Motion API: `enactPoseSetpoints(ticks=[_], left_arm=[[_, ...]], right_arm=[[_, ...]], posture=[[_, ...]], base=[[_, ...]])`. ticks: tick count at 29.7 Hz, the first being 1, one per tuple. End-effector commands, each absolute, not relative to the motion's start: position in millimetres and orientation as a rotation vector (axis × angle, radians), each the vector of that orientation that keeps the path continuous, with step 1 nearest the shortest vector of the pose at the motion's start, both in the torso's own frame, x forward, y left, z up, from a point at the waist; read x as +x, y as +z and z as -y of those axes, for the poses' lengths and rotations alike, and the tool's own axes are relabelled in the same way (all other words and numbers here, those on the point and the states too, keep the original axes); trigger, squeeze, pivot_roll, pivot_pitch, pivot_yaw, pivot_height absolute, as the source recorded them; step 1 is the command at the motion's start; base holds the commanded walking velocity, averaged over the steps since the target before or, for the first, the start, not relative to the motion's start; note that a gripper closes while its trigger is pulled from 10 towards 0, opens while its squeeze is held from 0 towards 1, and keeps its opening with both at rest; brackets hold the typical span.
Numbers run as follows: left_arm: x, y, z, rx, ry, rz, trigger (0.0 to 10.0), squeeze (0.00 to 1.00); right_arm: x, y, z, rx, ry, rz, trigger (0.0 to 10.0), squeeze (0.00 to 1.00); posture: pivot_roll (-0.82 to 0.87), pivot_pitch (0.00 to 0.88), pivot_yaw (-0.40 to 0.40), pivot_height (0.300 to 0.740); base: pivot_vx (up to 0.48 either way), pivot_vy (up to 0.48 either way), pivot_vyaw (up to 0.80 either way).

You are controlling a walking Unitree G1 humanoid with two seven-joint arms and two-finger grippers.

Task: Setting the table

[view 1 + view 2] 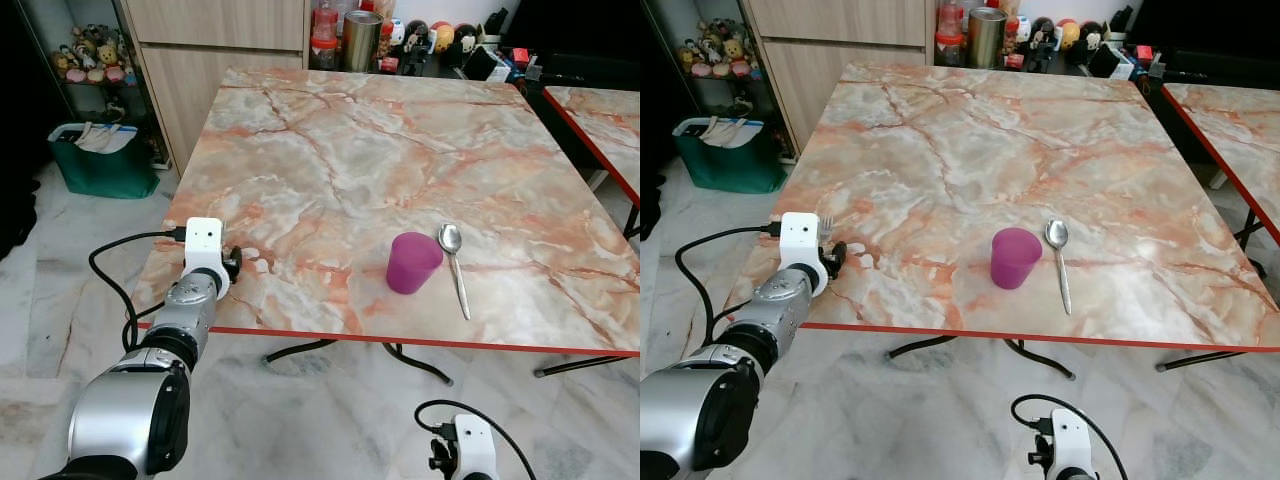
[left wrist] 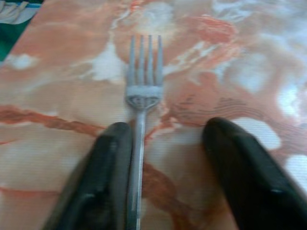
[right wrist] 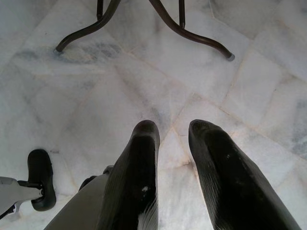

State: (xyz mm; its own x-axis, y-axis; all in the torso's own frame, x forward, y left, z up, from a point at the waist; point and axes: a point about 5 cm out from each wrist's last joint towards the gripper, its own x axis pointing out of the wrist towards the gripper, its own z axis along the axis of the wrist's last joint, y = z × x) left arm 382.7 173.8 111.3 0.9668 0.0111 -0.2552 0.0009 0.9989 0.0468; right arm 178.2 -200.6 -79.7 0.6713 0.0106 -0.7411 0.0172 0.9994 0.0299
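The left gripper (image 2: 163,143), jaws apart, straddles the fork (image 2: 142,91) lying on the tabletop (image 1: 400,150)'s near left; thin, stiff and slippery, it is probably best pinched mid-handle.

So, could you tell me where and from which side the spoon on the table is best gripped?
Grip the spoon at mid-handle, coming from above with fingers across its narrow width. It lies flat on the table, bowl pointing away from the robot, just right of the purple cup but apart from it, so the right side is freer.
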Motion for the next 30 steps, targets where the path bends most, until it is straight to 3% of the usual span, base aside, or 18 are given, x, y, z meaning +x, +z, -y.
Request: enactPoseSetpoints(ticks=[1, 30], left_arm=[[375.8, 94.6, -169.0, 0.044, -0.019, -0.346, 0.0, 0.0], [362.3, 73.4, -173.6, 0.039, 0.003, -0.387, 0.0, 0.0]], right_arm=[[174.3, -81.1, 204.8, 0.044, -0.027, -0.849, 10.0, 0.0], [190.4, -75.9, 198.6, 0.043, -0.023, -0.845, 10.0, 0.0]], posture=[[-0.11, 0.103, -0.079, 0.74], [-0.09, 0.0, -0.066, 0.74]], base=[[0.0, 0.0, 0.0], [0.0, 0.0, 0.0]])
